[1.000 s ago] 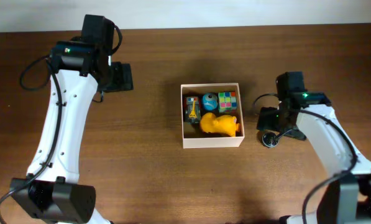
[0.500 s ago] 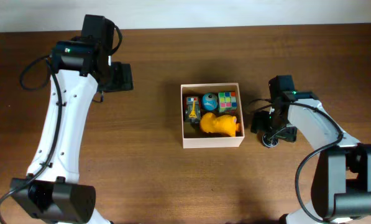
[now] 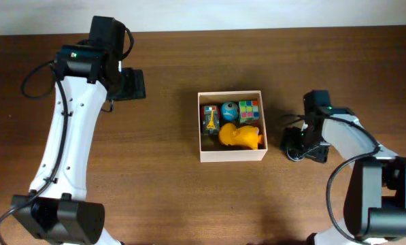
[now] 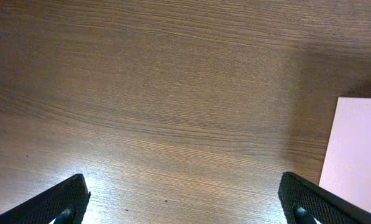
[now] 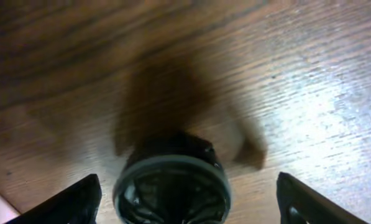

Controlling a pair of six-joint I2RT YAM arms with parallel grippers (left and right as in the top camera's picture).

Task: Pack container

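The container (image 3: 232,154), a square box with white walls, stands mid-table. It holds a yellow toy animal (image 3: 241,136), a colour cube (image 3: 249,110), a blue ball (image 3: 229,111) and a small toy figure (image 3: 210,120). A small dark round object with a grey rim (image 3: 292,154) lies on the table right of the box. My right gripper (image 3: 303,145) is open and low over it; in the right wrist view the object (image 5: 171,180) sits between the spread fingers (image 5: 188,208), left of centre. My left gripper (image 3: 129,85) is open and empty over bare wood, far left of the box.
The wooden table (image 3: 155,184) fills the view. In the left wrist view a white box wall (image 4: 356,152) shows at the right edge, beyond the open fingers (image 4: 182,205). A pale wall runs along the table's back edge (image 3: 257,13).
My right gripper has shifted toward the front of the table and now sits over the round object. The left arm and the box have not moved.
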